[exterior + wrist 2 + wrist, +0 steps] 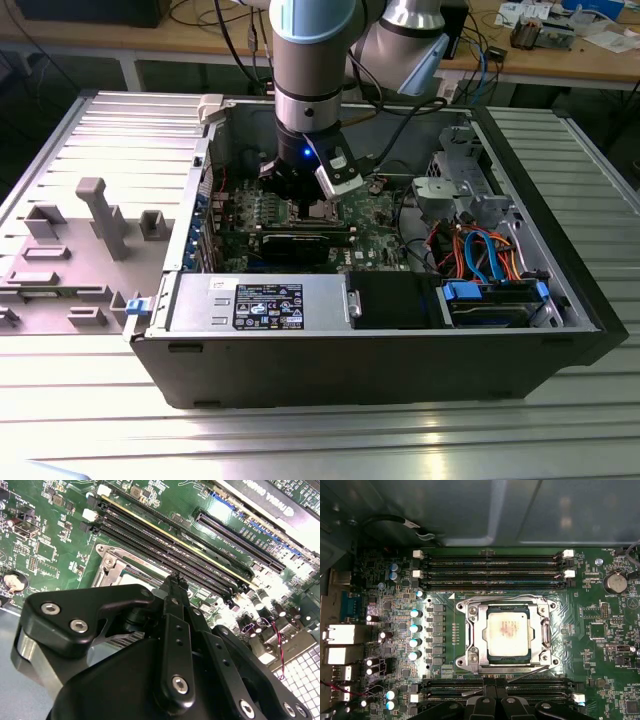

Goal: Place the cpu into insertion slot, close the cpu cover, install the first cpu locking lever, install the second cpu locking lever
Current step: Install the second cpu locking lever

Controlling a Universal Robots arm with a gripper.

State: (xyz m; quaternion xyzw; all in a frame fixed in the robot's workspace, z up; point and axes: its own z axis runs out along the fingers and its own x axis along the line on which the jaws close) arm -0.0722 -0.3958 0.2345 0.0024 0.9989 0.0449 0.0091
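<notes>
**CPU seated in socket, gripper closed above it**

In the first wrist view the cpu [507,631] is seen lying in the insertion slot [546,632], framed by the cpu cover [470,630]. The gripper [176,582] is shown clenched on nothing in the second wrist view, its body hiding most of the socket. In the exterior view the arm [310,90] blocks the socket inside the computer case [380,370].

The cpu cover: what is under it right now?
In the first wrist view the cpu cover lies flat on the insertion slot, and the cpu shows through its window, seated. The cover's frame hides the cpu's edges and the socket contacts beneath.
</notes>
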